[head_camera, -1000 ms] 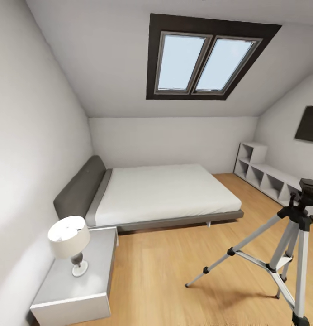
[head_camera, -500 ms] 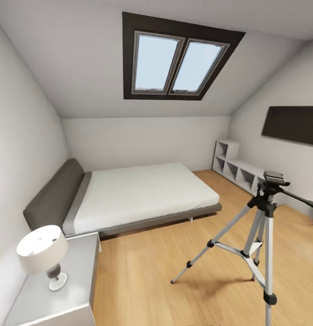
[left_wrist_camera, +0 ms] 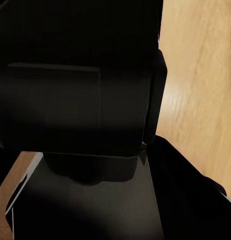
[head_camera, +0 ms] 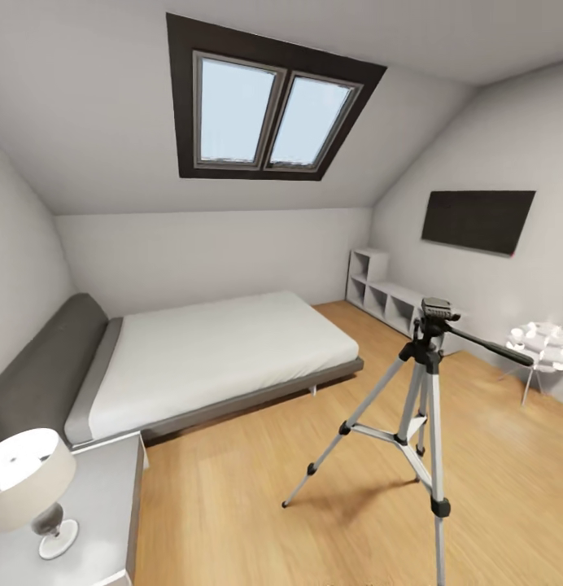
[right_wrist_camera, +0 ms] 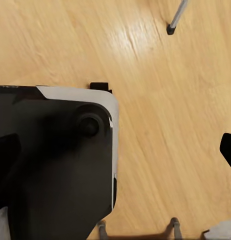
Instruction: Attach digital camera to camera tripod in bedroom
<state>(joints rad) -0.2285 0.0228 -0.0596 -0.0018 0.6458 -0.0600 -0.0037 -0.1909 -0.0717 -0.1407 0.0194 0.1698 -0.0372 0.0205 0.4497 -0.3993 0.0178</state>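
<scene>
Light wood floor carrying the camera tripod on three spread legs, a low grey-framed bed, a nightstand bearing a lamp.

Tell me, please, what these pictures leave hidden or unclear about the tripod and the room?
- Tripod, head view: nearest leg's foot cut off by the bottom edge.
- Lamp, head view: shade cut by the left edge.
- White thing on thin legs, head view: its clustered top is too blurred to identify.

camera tripod upright, legs splayed, bedroom floor
</scene>
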